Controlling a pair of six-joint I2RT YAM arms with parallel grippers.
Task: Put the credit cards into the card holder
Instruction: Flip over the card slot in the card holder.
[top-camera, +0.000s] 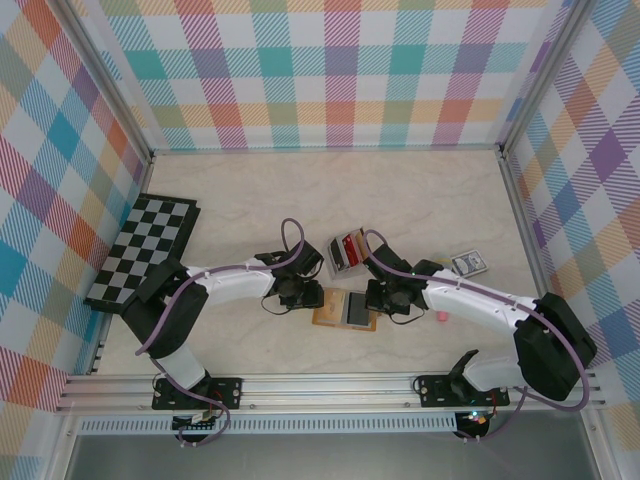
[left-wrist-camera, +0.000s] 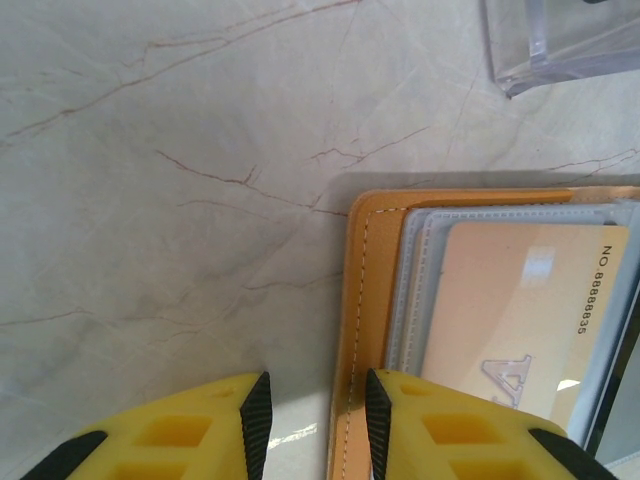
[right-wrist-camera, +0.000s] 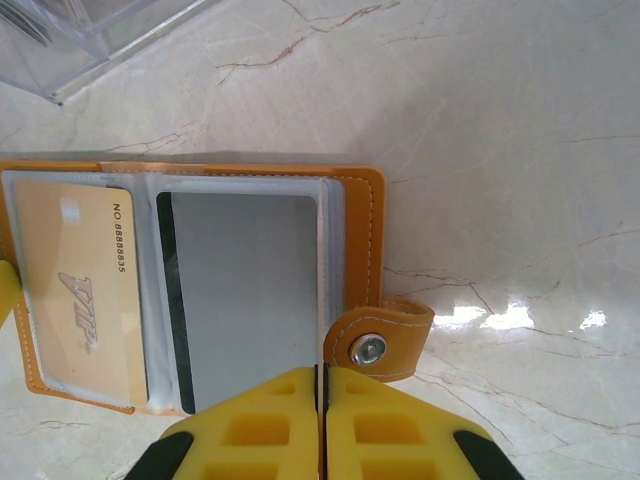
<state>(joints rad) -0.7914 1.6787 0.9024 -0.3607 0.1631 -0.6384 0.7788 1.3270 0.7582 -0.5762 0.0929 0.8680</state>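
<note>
Both arms bent over card holder (top-camera: 345, 309)

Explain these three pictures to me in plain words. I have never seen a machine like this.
The overhead picture looks down on two white robot arms bolted at the near edge of a marble-look table. Each arm ends in a pincer with two yellow fingers and carries a small camera at its wrist; the other two pictures come from those cameras.

Between the arms lies an open orange card holder. In its clear sleeves sit a peach VIP card and a grey card.

The left pincer stands open, one finger either side of the holder's left edge. The right pincer is shut at the holder's right edge by the snap tab; whether it pinches a sleeve I cannot tell.

Also there: a chessboard, a clear rack with more cards and a small pink object.
</note>
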